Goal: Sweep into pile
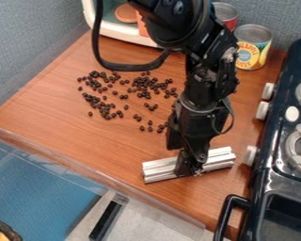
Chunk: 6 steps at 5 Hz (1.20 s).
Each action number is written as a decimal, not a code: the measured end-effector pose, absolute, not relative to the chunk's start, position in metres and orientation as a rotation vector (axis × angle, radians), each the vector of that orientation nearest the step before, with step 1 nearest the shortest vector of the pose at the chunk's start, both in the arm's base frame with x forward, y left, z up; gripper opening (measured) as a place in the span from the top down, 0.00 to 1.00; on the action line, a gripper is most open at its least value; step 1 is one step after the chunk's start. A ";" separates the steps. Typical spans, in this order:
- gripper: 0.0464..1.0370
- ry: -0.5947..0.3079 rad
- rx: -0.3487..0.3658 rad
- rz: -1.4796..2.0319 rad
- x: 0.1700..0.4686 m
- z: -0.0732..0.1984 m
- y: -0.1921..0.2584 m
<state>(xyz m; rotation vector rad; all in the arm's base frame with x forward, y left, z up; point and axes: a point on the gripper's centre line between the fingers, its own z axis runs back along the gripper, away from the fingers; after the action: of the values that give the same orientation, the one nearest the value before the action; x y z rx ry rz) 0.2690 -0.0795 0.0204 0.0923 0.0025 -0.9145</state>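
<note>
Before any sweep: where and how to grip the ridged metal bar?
Mid-length, from above, pinching across its narrow width. The bar is long and straight, with ridges running lengthwise, so a central hold should balance best and leave both ends free to push beans. The gripper is already at its middle.

Counter (52,113) runs between wall (27,35) on left and stove (272,186) on right. Beans (106,116) scattered on counter, left of arm (203,84), well behind bar (158,170). Bar lies slantwise on counter, nearer front, gripper (191,164) over its middle. Two cans (252,44) (225,13) at back right, behind stove's knobs (262,110), one can farther back and left of other. Open box (112,31) at back, behind beans, disc (125,13) inside. Burners (297,146) on stove top; handle (223,219) at its front left.
</note>
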 end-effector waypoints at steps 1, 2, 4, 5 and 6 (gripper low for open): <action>0.67 -0.004 0.103 -0.905 0.269 0.018 -0.078; 0.68 -0.002 0.111 -0.895 0.268 0.018 -0.078; 0.68 -0.007 0.078 -0.728 0.290 0.017 -0.076; 0.68 -0.013 0.074 -0.631 0.309 0.017 -0.073; 0.68 -0.011 0.068 -0.518 0.327 0.016 -0.069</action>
<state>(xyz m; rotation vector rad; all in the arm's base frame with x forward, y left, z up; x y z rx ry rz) 0.3271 -0.0693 0.0161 0.0683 -0.0114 -0.5175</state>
